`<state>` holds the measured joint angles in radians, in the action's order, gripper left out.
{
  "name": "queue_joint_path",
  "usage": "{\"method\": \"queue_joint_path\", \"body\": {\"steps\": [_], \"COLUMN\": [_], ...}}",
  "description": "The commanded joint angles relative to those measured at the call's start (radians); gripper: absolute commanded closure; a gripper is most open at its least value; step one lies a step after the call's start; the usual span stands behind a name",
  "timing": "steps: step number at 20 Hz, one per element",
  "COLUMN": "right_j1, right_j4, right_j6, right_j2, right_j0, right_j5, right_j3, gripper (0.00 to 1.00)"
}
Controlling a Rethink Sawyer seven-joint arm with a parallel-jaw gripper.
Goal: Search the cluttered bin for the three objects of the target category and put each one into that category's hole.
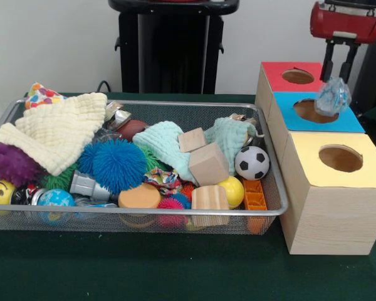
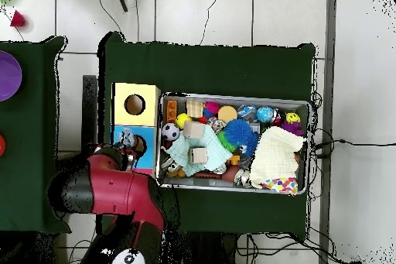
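No readable writing anywhere. End effector [image 1: 334,81] clenched on crinkly clear blue object [image 1: 333,97] over blue-topped box [image 1: 316,113]; wire bin [image 1: 272,188] crammed with toys beside, on green counter [image 1: 175,269].

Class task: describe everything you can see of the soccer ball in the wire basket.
The soccer ball is small and round, white with black patches, and looks smooth. It sits whole in the wire basket, close to the end nearest the wooden boxes. It rests beside the mint cloth, with a yellow ball and an orange block just in front.
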<state>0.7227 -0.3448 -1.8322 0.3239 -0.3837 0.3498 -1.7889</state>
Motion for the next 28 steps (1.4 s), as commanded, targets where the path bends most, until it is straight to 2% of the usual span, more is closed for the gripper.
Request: {"method": "queue_joint_path", "body": {"steps": [1,5,9,10,22,28], "right_j1": [-0.014,-0.009,-0.011,-0.011,-0.008,-0.006], "right_j4": [-0.020,-0.013,-0.013,-0.014,-0.001,-0.002], "right_j6": [-0.235,-0.218,-0.210,-0.207,-0.185,-0.185], "right_j2": [-0.019,-0.030,-0.033,-0.037,-0.035,-0.040], "right_j0": [0.017,0.026,0.036,0.041,0.048,0.053], "right_j5": [0.071,0.053,0.086,0.090,0.147,0.140], "right_j3": [-0.066,-0.085,-0.091,-0.094,-0.082,-0.080], "gripper": [1.00,1.00,1.00,0.00,0.00,0.00]}}
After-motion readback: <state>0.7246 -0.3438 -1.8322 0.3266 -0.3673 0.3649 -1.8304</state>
